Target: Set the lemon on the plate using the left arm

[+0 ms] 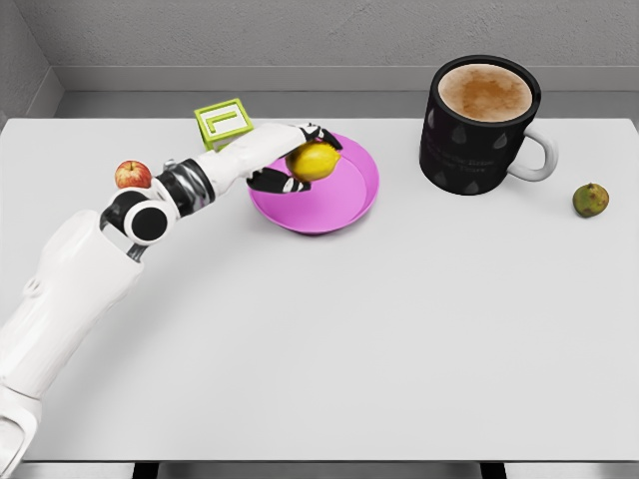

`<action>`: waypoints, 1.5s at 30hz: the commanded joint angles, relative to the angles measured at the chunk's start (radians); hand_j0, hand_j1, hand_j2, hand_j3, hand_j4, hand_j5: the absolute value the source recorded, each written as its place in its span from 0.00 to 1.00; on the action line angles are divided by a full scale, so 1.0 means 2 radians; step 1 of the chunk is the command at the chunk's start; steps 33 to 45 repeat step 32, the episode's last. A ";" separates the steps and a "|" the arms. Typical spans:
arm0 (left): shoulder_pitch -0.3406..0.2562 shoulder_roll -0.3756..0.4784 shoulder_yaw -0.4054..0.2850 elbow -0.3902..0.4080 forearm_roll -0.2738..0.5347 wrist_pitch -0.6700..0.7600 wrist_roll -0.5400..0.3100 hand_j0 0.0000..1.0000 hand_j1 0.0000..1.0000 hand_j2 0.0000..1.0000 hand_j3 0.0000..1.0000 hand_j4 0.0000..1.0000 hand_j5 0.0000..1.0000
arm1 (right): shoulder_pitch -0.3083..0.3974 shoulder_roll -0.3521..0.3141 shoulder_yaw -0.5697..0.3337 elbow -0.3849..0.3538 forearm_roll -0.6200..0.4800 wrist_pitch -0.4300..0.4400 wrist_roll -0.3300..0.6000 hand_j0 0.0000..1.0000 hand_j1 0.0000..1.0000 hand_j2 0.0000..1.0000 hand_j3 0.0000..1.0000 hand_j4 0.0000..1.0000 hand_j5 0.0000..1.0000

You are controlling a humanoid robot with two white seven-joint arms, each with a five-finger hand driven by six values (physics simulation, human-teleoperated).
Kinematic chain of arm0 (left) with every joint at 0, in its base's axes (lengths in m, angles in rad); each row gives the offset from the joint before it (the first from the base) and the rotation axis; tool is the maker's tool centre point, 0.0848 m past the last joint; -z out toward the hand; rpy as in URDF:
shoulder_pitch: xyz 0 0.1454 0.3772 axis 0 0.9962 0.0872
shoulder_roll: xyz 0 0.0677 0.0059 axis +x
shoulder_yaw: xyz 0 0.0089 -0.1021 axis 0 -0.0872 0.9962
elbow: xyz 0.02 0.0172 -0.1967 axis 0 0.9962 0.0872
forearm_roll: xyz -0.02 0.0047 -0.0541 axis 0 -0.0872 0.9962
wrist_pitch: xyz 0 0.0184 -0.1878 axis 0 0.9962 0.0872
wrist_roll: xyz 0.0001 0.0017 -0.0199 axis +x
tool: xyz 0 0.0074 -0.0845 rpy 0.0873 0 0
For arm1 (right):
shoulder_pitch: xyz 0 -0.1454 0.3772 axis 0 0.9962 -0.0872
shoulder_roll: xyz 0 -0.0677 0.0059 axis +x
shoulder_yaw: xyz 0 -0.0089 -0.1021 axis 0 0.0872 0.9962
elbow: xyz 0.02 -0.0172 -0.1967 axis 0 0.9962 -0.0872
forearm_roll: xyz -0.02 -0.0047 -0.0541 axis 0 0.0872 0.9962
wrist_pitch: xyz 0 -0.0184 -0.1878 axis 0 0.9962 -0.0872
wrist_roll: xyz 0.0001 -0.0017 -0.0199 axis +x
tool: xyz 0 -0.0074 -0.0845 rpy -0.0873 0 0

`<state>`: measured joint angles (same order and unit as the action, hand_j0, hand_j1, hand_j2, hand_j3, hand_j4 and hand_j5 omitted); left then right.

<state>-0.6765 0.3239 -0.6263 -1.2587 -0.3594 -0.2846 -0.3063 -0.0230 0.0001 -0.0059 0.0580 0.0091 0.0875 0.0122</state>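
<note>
A yellow lemon [314,161] is held over the far part of the magenta plate [344,205]. My left hand [300,160] is shut on it, with dark fingers [272,181] curled under and behind it. The left arm reaches in from the lower left across the white table [349,349]. Whether the lemon touches the plate cannot be told. The right arm is out of view.
A green letter block [222,122] stands just behind the left forearm. A red apple [132,175] lies to the left of the elbow. A large black mug [481,125] of coffee stands at the back right, and a small green-brown fruit [590,200] lies near the right edge.
</note>
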 commanded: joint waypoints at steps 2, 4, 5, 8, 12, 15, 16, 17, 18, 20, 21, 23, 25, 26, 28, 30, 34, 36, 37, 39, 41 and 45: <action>0.000 0.002 0.001 -0.001 -0.002 0.001 0.002 0.99 0.99 0.99 0.99 0.99 0.99 | 0.000 0.000 0.001 0.000 0.000 0.000 0.000 1.00 1.00 1.00 1.00 1.00 1.00; -0.001 0.004 0.001 -0.003 -0.001 0.002 0.001 1.00 1.00 1.00 1.00 1.00 1.00 | 0.000 0.000 0.001 0.000 0.000 0.000 0.000 1.00 1.00 1.00 1.00 1.00 1.00; 0.000 0.004 0.001 -0.004 -0.001 0.002 0.002 1.00 1.00 1.00 1.00 1.00 1.00 | 0.000 0.000 0.001 0.000 0.000 0.000 0.000 1.00 1.00 1.00 1.00 1.00 1.00; -0.001 0.005 0.002 -0.005 0.000 0.003 0.001 1.00 1.00 1.00 1.00 1.00 1.00 | 0.000 0.000 0.001 0.000 0.000 0.000 0.000 1.00 1.00 1.00 1.00 1.00 1.00; 0.007 0.053 0.000 -0.089 0.034 0.003 0.000 1.00 1.00 1.00 1.00 1.00 1.00 | 0.000 0.000 0.000 0.000 0.000 0.000 0.000 1.00 1.00 1.00 1.00 1.00 1.00; 0.025 0.141 0.000 -0.183 0.091 0.002 0.000 1.00 1.00 1.00 1.00 1.00 1.00 | 0.000 0.000 0.000 0.000 0.000 0.000 0.000 1.00 1.00 1.00 1.00 1.00 1.00; 0.031 0.167 0.000 -0.209 0.095 0.002 0.001 1.00 1.00 1.00 1.00 1.00 1.00 | 0.000 0.000 0.001 0.000 0.000 0.000 0.000 1.00 1.00 1.00 1.00 1.00 1.00; 0.037 0.197 0.000 -0.230 0.102 0.001 0.002 1.00 1.00 1.00 1.00 1.00 1.00 | 0.000 0.000 0.000 0.000 0.000 0.000 0.000 1.00 1.00 1.00 1.00 1.00 1.00; 0.048 0.222 0.002 -0.248 0.103 -0.004 0.003 1.00 1.00 1.00 1.00 1.00 1.00 | 0.000 0.000 0.000 0.000 0.000 0.000 0.000 1.00 1.00 1.00 1.00 1.00 1.00; 0.054 0.267 0.001 -0.252 0.102 -0.043 0.002 1.00 1.00 1.00 1.00 1.00 1.00 | 0.000 0.000 0.000 0.000 0.000 0.000 0.000 1.00 1.00 1.00 1.00 1.00 1.00; 0.057 0.305 0.002 -0.252 0.102 -0.061 0.001 1.00 1.00 1.00 1.00 1.00 1.00 | 0.000 0.000 0.000 0.000 0.000 0.000 0.000 1.00 1.00 1.00 1.00 1.00 1.00; 0.061 0.315 0.002 -0.252 0.103 -0.072 0.001 1.00 1.00 1.00 1.00 1.00 1.00 | 0.000 0.000 0.000 0.000 0.000 0.000 0.000 1.00 1.00 1.00 1.00 1.00 1.00; 0.065 0.362 0.003 -0.252 0.103 -0.108 0.003 1.00 1.00 1.00 1.00 1.00 1.00 | 0.000 0.000 0.000 0.000 0.000 0.000 0.001 1.00 1.00 1.00 1.00 1.00 1.00; 0.067 0.371 0.002 -0.252 0.103 -0.115 0.003 1.00 1.00 1.00 1.00 1.00 1.00 | 0.000 0.000 0.000 0.000 0.000 0.000 0.000 1.00 1.00 1.00 1.00 1.00 1.00; 0.081 0.386 0.006 -0.250 0.101 -0.116 0.003 1.00 1.00 1.00 1.00 1.00 1.00 | 0.000 0.000 0.000 0.000 0.000 0.000 0.000 1.00 1.00 1.00 1.00 1.00 1.00; 0.083 0.392 0.006 -0.248 0.099 -0.115 0.004 1.00 1.00 1.00 1.00 1.00 1.00 | 0.000 0.000 0.000 0.000 0.000 0.000 0.000 1.00 1.00 1.00 1.00 1.00 1.00; 0.084 0.399 0.006 -0.247 0.098 -0.116 0.004 1.00 1.00 1.00 1.00 1.00 1.00 | 0.000 0.000 0.000 0.000 0.000 0.000 0.000 1.00 1.00 1.00 1.00 1.00 1.00; 0.084 0.399 0.006 -0.247 0.098 -0.116 0.004 1.00 1.00 1.00 1.00 1.00 1.00 | 0.000 0.000 0.000 0.000 0.000 0.000 0.000 1.00 1.00 1.00 1.00 1.00 1.00; 0.084 0.399 0.006 -0.247 0.098 -0.116 0.004 1.00 1.00 1.00 1.00 1.00 1.00 | 0.000 0.000 0.000 0.000 0.000 0.000 0.000 1.00 1.00 1.00 1.00 1.00 1.00; 0.084 0.399 0.006 -0.247 0.098 -0.116 0.004 1.00 1.00 1.00 1.00 1.00 1.00 | 0.000 0.000 0.000 0.000 0.000 0.000 0.000 1.00 1.00 1.00 1.00 1.00 1.00; 0.084 0.399 0.006 -0.247 0.098 -0.116 0.004 1.00 1.00 1.00 1.00 1.00 1.00 | 0.000 0.000 0.000 0.000 0.000 0.000 0.000 1.00 1.00 1.00 1.00 1.00 1.00; 0.084 0.399 0.006 -0.247 0.098 -0.116 0.004 1.00 1.00 1.00 1.00 1.00 1.00 | 0.000 0.000 0.000 0.000 0.000 0.000 0.000 1.00 1.00 1.00 1.00 1.00 1.00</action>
